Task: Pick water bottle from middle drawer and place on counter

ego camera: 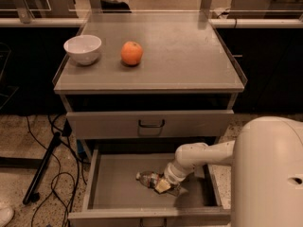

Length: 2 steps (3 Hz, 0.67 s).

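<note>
The water bottle (147,178) is lying on its side on the floor of the pulled-out middle drawer (113,189), a bit right of center. Its long axis runs roughly left-right, and one end points toward the left wall. The gripper (163,186) is down in the drawer right at the bottle's middle, but I can't tell if the jaws are clamped on it. There's lots of bare floor to the left. The closed drawer front (109,124) hangs above the back. Up on the counter (189,56), a bowl (83,48) and an orange (131,53) sit on the left, and the right half is open.
</note>
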Tool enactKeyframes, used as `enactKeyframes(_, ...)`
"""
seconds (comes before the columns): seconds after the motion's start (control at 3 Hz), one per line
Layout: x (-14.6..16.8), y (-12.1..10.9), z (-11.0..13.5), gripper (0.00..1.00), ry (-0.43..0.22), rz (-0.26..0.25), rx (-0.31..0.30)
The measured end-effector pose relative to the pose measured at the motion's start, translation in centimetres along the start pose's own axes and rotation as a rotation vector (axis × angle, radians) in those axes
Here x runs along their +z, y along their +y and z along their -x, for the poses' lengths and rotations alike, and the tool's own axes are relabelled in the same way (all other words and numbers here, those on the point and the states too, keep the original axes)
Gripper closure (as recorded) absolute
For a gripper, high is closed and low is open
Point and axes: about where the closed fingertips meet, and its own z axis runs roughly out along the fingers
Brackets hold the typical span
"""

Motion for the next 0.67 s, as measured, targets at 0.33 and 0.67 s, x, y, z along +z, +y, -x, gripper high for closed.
enactKeyframes(0.33,-0.3,0.2,0.1,1.00,0.003,0.005,0.003)
enactKeyframes(0.67,-2.1,0.7,0.2,1.00,0.015,-0.004,0.018)
